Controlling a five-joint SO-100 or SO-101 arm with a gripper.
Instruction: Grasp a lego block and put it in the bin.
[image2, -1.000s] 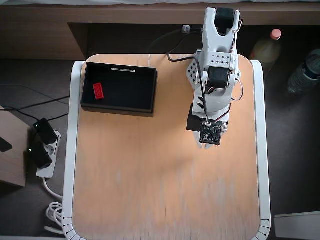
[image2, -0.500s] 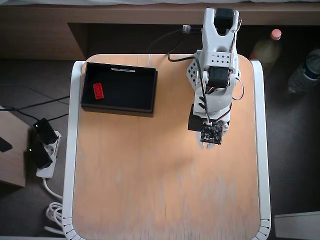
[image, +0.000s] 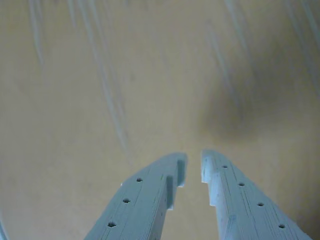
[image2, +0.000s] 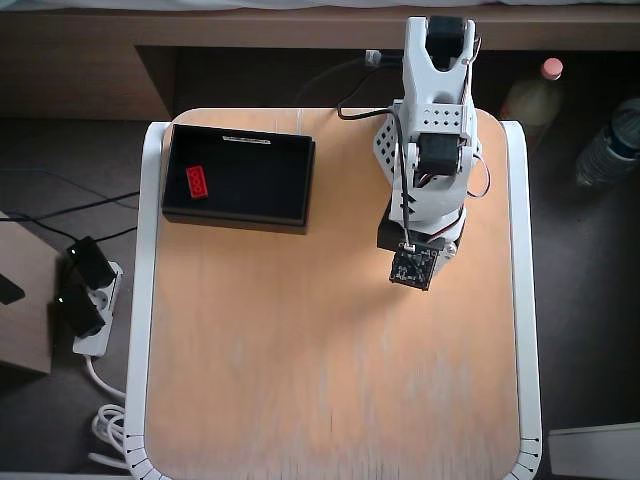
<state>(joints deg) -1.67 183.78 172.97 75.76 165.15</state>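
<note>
Jaws nearly closed, narrow gap, holding nothing; gripper (image: 194, 172) over bare surface (image2: 300, 380). Arm pulled back slightly toward base. Lego block (image2: 197, 181) inside bin (image2: 240, 220); task judged complete.

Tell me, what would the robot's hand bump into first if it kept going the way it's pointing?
Probably just the bare wooden table. The hand is nearly shut and empty, aimed down at plain tabletop. How near it is, I can't tell.
</note>
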